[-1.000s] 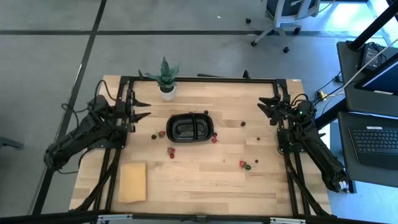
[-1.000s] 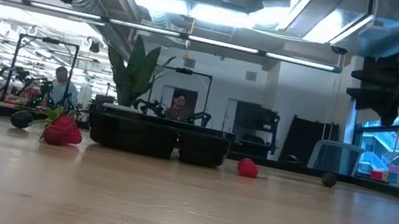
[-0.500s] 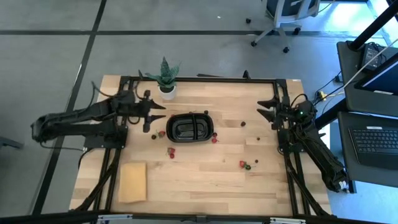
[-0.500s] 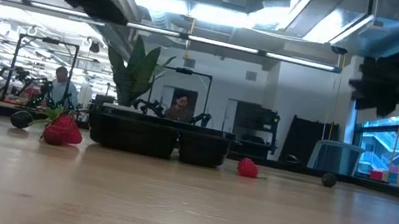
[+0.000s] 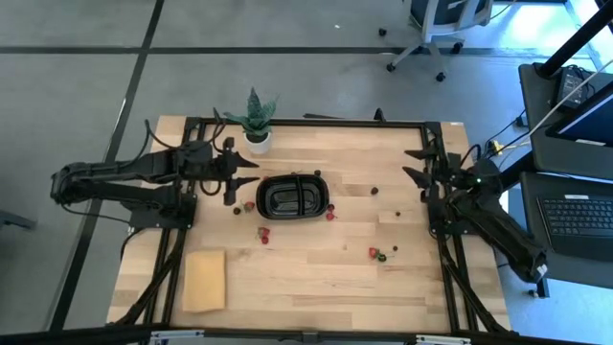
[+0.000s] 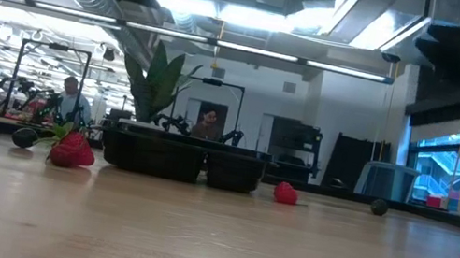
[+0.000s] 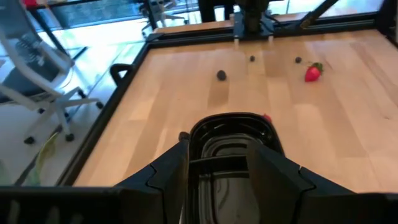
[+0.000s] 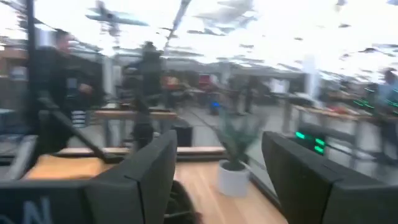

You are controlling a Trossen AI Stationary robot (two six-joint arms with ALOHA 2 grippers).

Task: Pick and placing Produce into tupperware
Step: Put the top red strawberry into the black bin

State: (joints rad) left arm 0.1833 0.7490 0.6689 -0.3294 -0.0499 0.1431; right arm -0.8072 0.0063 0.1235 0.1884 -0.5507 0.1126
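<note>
table point(image 5: 316, 268) – pale matt wood | tupperware point(image 5: 292, 196) – glossy black plastic

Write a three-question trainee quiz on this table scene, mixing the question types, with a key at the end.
1. True or false: the black tray already holds strawberries.
2. Which gripper is nearer the tray? A) left gripper B) right gripper
3. Fill in: the potted plant stands near the table's ____ edge in the high view, behind the tray.

Key: 1 false, both compartments look empty and the strawberries lie on the table. 2 A, it hovers at the tray's left end with open fingers. 3 far.
</note>
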